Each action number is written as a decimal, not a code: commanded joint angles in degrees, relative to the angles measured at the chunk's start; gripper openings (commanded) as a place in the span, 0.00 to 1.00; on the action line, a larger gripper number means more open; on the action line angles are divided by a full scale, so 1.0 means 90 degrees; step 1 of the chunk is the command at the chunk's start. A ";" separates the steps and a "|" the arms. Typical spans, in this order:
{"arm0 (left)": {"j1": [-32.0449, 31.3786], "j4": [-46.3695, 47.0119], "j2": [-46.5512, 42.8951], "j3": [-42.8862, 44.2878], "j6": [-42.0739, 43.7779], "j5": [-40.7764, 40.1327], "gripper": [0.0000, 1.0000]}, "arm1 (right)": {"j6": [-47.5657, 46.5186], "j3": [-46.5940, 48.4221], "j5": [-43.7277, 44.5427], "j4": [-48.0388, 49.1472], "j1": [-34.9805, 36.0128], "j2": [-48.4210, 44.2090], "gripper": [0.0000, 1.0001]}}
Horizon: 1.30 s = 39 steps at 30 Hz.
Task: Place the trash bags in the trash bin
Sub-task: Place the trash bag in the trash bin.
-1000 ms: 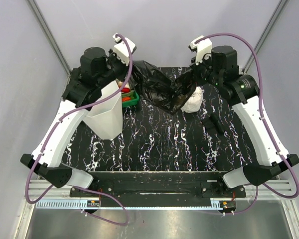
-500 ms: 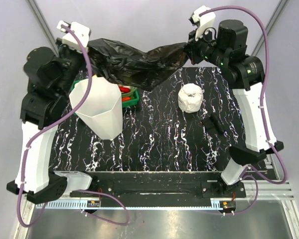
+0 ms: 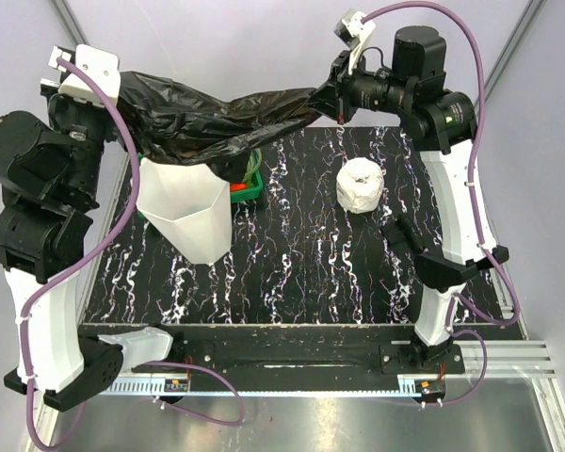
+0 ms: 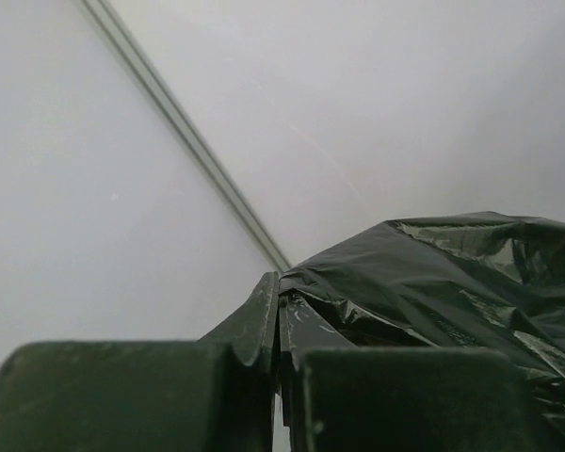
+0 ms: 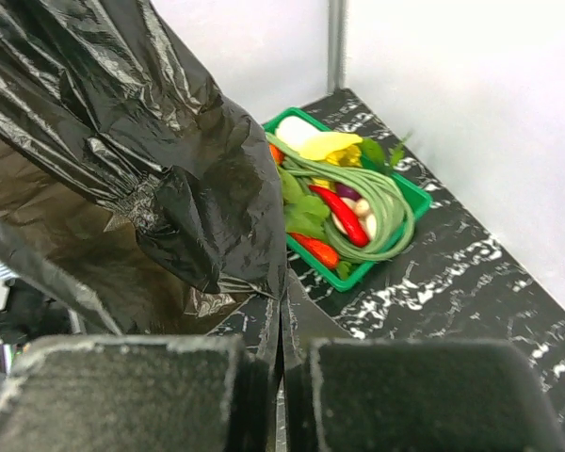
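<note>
One black trash bag [image 3: 221, 118] hangs stretched in the air just above the trash bin [image 3: 184, 212], sagging over its far rim. The left gripper [image 4: 279, 315] clenches the bag's end left of the bin, and the right gripper [image 5: 282, 315] clenches the end well to its right. A green basket [image 5: 358, 202] sits just behind the bin.

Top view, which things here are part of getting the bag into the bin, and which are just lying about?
Part of the job: black trash bag, held between left gripper and right gripper; white bin.
Lying about: green basket of toy vegetables; white roll; small black object.
</note>
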 commanded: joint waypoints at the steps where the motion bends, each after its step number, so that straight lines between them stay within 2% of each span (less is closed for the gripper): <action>1: 0.0036 0.0365 -0.0112 0.0027 0.0573 -0.0657 0.00 | 0.0297 0.0226 -0.0927 0.0356 0.0126 0.0162 0.00; 10: 0.0046 0.0775 -0.0142 -0.0237 0.0818 -0.0833 0.00 | 0.0151 0.0139 -0.0869 0.0464 0.0263 0.0163 0.00; 14: 0.0075 0.1516 -0.0054 -0.0598 0.1315 -0.1204 0.00 | 0.0102 0.0031 -0.0723 0.0513 0.0341 0.0182 0.00; 17: 0.0173 0.2014 0.0073 -0.0764 0.1628 -0.1311 0.00 | -0.0044 0.0031 -0.0683 0.0484 0.0419 0.0328 0.00; 24: 0.0543 0.2407 0.0327 -0.0823 0.2107 -0.1545 0.00 | -0.0356 0.0177 -0.0596 0.0493 0.0527 0.0738 0.00; 32: 0.0710 0.3031 0.0191 -0.1262 0.2585 -0.1878 0.00 | -0.0512 0.0294 -0.0615 0.0865 0.0819 0.1149 0.00; 36: 0.0729 0.2837 0.0113 -0.1613 0.2557 -0.1790 0.00 | -0.0649 0.0236 -0.0459 0.0864 0.1054 0.1266 0.00; 39: 0.0739 0.2671 -0.0072 -0.2237 0.2372 -0.1644 0.00 | -0.0728 0.0109 -0.0284 0.0796 0.1152 0.1315 0.00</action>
